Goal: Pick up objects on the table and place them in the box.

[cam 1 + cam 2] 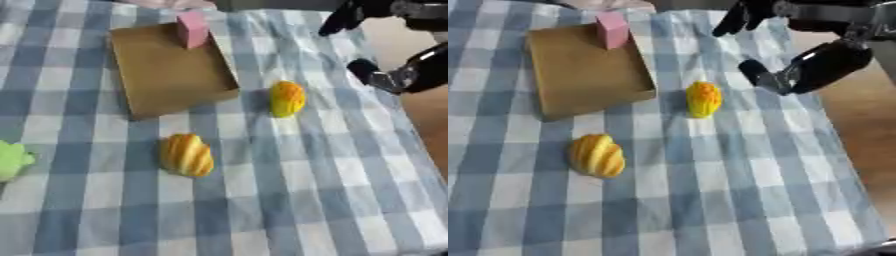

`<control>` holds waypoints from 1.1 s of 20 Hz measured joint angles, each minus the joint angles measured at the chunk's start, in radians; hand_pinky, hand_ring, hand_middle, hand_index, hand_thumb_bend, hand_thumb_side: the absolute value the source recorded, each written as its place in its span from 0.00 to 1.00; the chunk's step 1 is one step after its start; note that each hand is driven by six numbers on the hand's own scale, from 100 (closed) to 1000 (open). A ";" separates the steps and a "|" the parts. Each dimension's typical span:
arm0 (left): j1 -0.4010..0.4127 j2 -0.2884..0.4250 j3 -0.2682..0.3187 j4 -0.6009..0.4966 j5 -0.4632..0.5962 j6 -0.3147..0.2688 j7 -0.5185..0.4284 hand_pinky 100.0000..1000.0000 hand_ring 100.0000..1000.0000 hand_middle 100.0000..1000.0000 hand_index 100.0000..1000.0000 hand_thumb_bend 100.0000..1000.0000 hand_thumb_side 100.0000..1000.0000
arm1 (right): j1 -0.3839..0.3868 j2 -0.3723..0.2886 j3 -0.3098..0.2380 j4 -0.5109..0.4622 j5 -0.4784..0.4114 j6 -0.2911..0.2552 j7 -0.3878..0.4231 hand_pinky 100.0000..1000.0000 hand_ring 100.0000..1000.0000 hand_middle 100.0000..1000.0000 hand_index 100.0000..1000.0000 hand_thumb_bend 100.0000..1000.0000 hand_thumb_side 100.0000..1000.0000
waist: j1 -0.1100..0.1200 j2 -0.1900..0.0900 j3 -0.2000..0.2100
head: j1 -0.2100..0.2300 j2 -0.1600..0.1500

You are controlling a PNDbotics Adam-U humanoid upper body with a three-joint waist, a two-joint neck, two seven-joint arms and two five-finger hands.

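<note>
A robot's right hand (798,67) hangs above the far right of a blue-and-white checked table (737,190), its fingers spread and holding nothing; the left hand is out of view. Just left of it lies an orange-yellow, corn-like toy (703,99), a little off the near right corner of a shallow brown box (579,75), which already holds a pink block (612,29) leaning at its far edge. A ridged yellow pastry-shaped toy (597,155) sits nearer, and something green (13,159) shows at the left border. Both yellow pieces look light and probably soft, best pinched across their narrow middles. The table's right edge runs close under the hand, but open cloth separates the toys, and the box floor lies mostly bare for a drop.
</note>
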 measured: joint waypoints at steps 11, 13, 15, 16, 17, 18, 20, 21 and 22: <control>-0.010 -0.003 -0.009 0.000 0.007 0.001 -0.013 0.92 0.69 0.80 0.87 0.05 0.61 | -0.088 0.081 0.108 0.093 0.165 0.040 0.031 0.81 0.86 0.84 0.94 0.00 0.36 | -0.003 0.019 0.024 | -0.028 -0.004; -0.012 -0.006 -0.010 0.000 0.010 0.002 -0.015 0.92 0.69 0.80 0.87 0.05 0.61 | -0.101 0.096 0.124 0.122 0.201 0.035 0.035 0.81 0.86 0.84 0.94 0.00 0.37 | -0.004 0.022 0.026 | -0.029 -0.006; -0.017 -0.008 -0.013 0.000 0.012 0.002 -0.018 0.92 0.69 0.80 0.87 0.05 0.62 | -0.113 0.112 0.138 0.150 0.234 0.030 0.037 0.81 0.86 0.84 0.95 0.00 0.39 | -0.005 0.023 0.029 | -0.032 -0.008; -0.017 -0.008 -0.015 0.000 0.013 0.002 -0.019 0.92 0.69 0.80 0.87 0.05 0.62 | -0.116 0.119 0.144 0.164 0.247 0.027 0.038 0.81 0.86 0.84 0.95 0.00 0.39 | -0.005 0.025 0.030 | -0.034 -0.008; -0.017 -0.008 -0.015 0.000 0.013 0.001 -0.020 0.92 0.69 0.80 0.87 0.05 0.62 | -0.120 0.125 0.149 0.179 0.258 0.024 0.039 0.81 0.86 0.84 0.95 0.00 0.38 | -0.005 0.027 0.032 | -0.035 -0.008; -0.018 -0.008 -0.015 0.000 0.013 0.001 -0.021 0.92 0.69 0.80 0.87 0.05 0.62 | -0.122 0.131 0.154 0.191 0.267 0.020 0.039 0.81 0.86 0.85 0.95 0.00 0.38 | -0.005 0.028 0.033 | -0.036 -0.008; -0.018 -0.008 -0.015 0.000 0.014 0.002 -0.023 0.92 0.69 0.80 0.87 0.04 0.62 | -0.126 0.142 0.160 0.215 0.282 0.014 0.039 0.81 0.87 0.85 0.95 0.00 0.38 | -0.005 0.029 0.034 | -0.037 -0.008; -0.018 -0.008 -0.015 0.000 0.014 0.002 -0.023 0.92 0.69 0.80 0.87 0.04 0.62 | -0.128 0.147 0.161 0.226 0.288 0.010 0.040 0.81 0.87 0.85 0.95 0.00 0.38 | -0.005 0.030 0.035 | -0.037 -0.009; -0.018 -0.008 -0.015 0.000 0.014 0.002 -0.024 0.92 0.69 0.80 0.87 0.04 0.62 | -0.130 0.151 0.162 0.238 0.293 0.006 0.040 0.81 0.87 0.85 0.95 0.00 0.38 | -0.005 0.031 0.037 | -0.037 -0.009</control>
